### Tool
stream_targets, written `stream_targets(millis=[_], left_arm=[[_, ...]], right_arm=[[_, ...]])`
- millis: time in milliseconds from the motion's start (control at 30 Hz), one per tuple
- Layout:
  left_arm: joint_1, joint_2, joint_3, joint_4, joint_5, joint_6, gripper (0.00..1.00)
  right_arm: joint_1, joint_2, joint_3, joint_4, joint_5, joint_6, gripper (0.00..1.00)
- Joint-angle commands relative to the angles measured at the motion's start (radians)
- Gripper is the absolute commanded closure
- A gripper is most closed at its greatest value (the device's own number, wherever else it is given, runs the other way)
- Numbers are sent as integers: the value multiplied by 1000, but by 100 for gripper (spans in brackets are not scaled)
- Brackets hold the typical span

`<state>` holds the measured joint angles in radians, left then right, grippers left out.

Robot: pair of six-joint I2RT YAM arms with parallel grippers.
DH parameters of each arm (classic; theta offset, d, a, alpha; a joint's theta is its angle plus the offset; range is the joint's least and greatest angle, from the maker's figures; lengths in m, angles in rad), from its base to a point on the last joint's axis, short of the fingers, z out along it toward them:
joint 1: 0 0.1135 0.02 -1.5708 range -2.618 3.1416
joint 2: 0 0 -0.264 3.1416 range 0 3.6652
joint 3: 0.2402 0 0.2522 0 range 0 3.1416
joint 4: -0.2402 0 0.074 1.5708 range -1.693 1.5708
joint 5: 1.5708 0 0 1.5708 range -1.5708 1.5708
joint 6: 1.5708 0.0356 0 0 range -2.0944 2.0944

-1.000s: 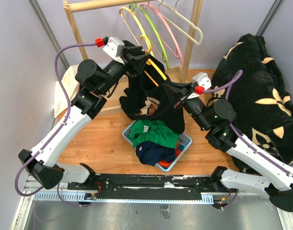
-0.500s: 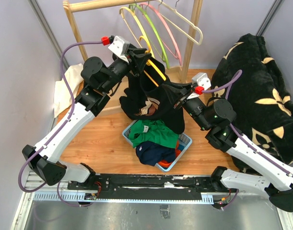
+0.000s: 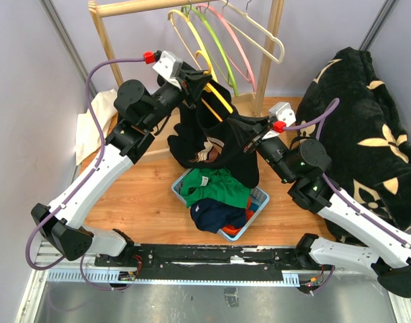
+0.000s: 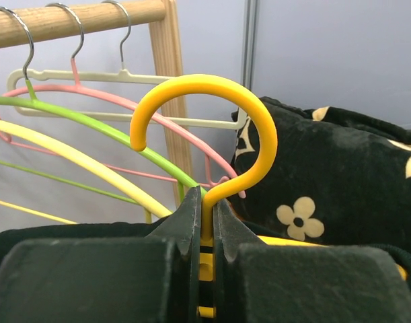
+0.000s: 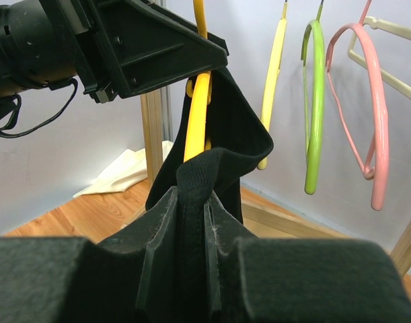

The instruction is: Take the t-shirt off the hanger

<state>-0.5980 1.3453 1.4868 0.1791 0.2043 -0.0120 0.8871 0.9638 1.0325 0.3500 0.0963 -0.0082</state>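
Left gripper [image 4: 206,225] clamps the yellow hanger [image 4: 259,121] at its neck while the right gripper [image 5: 206,202] pinches a fold of the black t-shirt [image 3: 204,138] draped on that hanger, probably soft, light cloth best taken near the collar, with the laundry basket [image 3: 262,196] and wooden floor [image 3: 141,202] below the hanger.

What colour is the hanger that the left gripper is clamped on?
Yellow. The hanger shows clearest in the left wrist view, pinched in the left gripper.
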Motion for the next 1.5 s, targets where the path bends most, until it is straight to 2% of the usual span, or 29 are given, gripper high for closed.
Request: stream_targets(millis=[0, 133, 233, 300, 467, 867, 1000, 1467], left_arm=[[-2, -12, 33, -2, -2, -13, 100], [-2, -12, 44, -9, -34, -25, 99], [-2, -11, 57, -18, -61, -36, 99], [-2, -12, 62, -20, -89, -44, 99], [-2, -1, 110, -41, -124, -39, 100], [-2, 80, 303, -158, -170, 1, 99], [-2, 86, 323, -162, -175, 1, 100], [-2, 122, 453, -211, -188, 6, 99]], right_arm=[[3, -17, 2, 76, -10, 5, 94], [3, -28, 13, 37, -6, -3, 55], [3, -47, 16, 5, -3, -13, 39], [3, -71, 16, -22, 3, -18, 34], [3, -142, -17, -82, 34, -29, 30], [3, -252, -117, -188, 51, -10, 31], [3, -261, -137, -207, 72, -7, 39], [3, -275, -172, -209, 147, -10, 78]])
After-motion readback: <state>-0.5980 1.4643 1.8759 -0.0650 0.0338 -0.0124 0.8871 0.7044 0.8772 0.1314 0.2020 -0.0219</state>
